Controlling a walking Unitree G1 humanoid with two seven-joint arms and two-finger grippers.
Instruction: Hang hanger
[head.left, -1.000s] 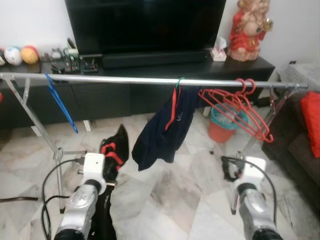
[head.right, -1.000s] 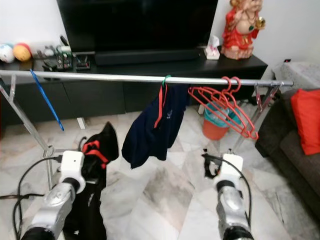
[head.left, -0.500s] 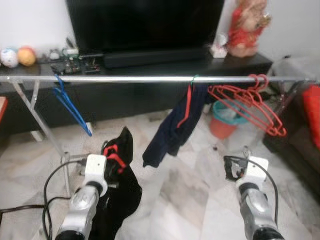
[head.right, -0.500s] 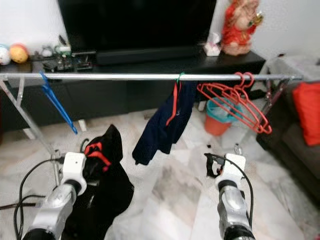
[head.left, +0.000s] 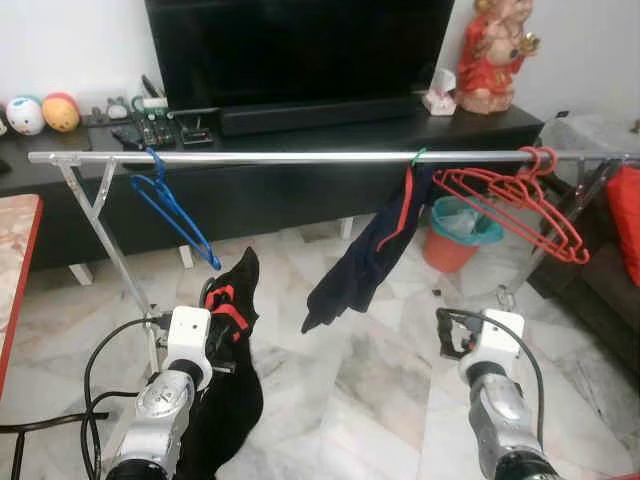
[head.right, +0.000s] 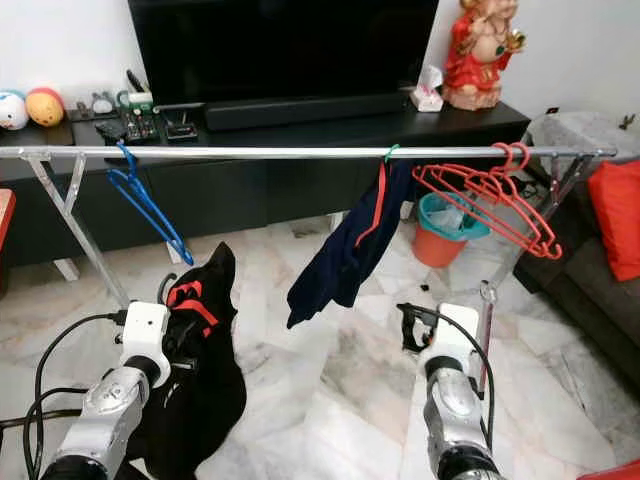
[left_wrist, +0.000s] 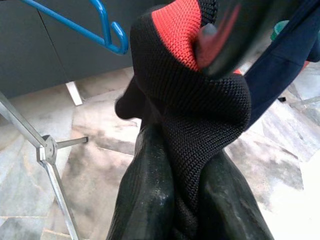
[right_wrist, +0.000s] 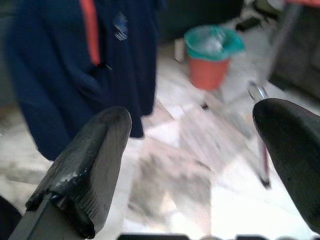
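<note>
Nearest the camera, the left gripper (head.left: 222, 318) is clamped on a black garment with red trim (head.left: 228, 400), its fingers (left_wrist: 150, 200) pinched into the knit collar while the rest of the cloth hangs down toward the marble floor (head.left: 380, 390). The right gripper (head.left: 452, 333) hovers low on the other side with its fingers spread wide and nothing between them. Compared with a second ago the whole scene has slid to the right in the head views, so the robot has turned or stepped left; the things themselves have not moved. That brings the blue hanger (head.left: 172, 208) on the clothes rail (head.left: 300, 157) closer to the middle, just above the left gripper. Further along the rail hang a navy garment (head.left: 375, 255) on a green hanger and a bunch of red hangers (head.left: 520, 205). Behind stand a TV console (head.left: 300, 125) and an orange bin (head.left: 455, 235). The garment is probably meant for the blue hanger, not yet reached.
</note>
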